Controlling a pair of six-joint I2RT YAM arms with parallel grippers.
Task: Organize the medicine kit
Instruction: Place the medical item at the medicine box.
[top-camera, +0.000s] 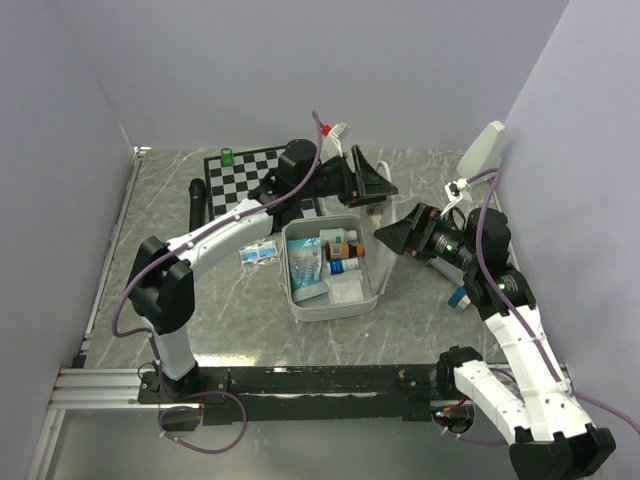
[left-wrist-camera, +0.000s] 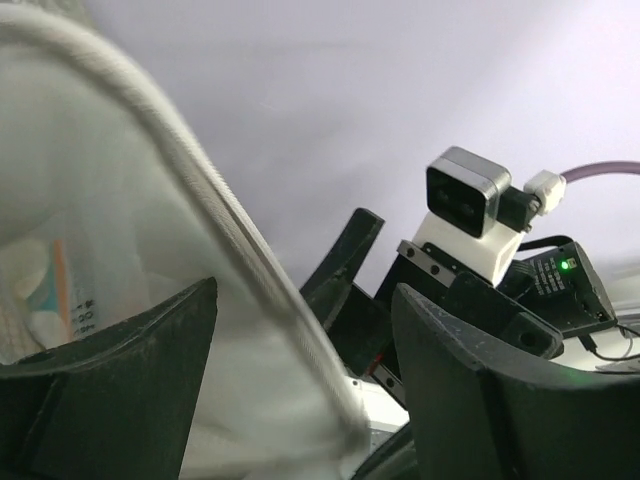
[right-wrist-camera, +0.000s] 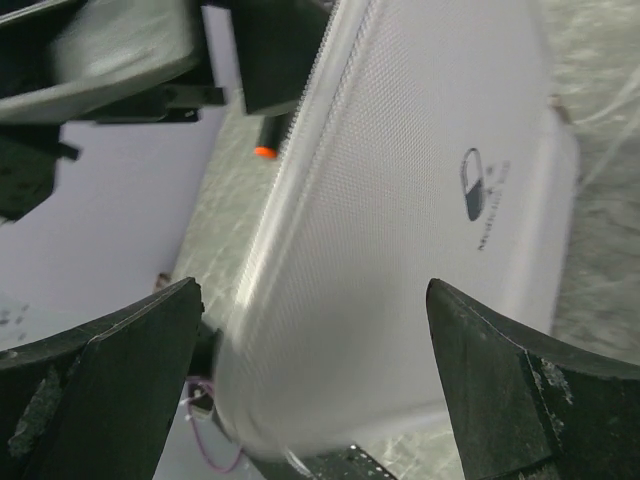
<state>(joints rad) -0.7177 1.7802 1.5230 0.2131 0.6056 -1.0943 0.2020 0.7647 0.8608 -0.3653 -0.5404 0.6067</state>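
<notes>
The medicine kit (top-camera: 300, 306) lies open mid-table, a white case holding small bottles (top-camera: 343, 250), a blue packet and white pads. Its lid stands up along the case's right side and looks blurred. In the left wrist view, the lid's inner side (left-wrist-camera: 100, 180) and zip rim pass between the wide-apart fingers of my left gripper (left-wrist-camera: 305, 380), which sits at the kit's far right corner (top-camera: 373, 196). The right wrist view shows the lid's outer face (right-wrist-camera: 420, 200) with its pill logo (right-wrist-camera: 473, 185). That face fills the gap of my open right gripper (right-wrist-camera: 310, 370), just right of the kit (top-camera: 393, 238).
A black-and-white chessboard (top-camera: 255, 180) with a green piece (top-camera: 227, 156) lies behind the kit to the left. A blue-and-white packet (top-camera: 258, 253) rests on the table left of the kit. A white object (top-camera: 482, 150) leans at the back right, and walls close three sides.
</notes>
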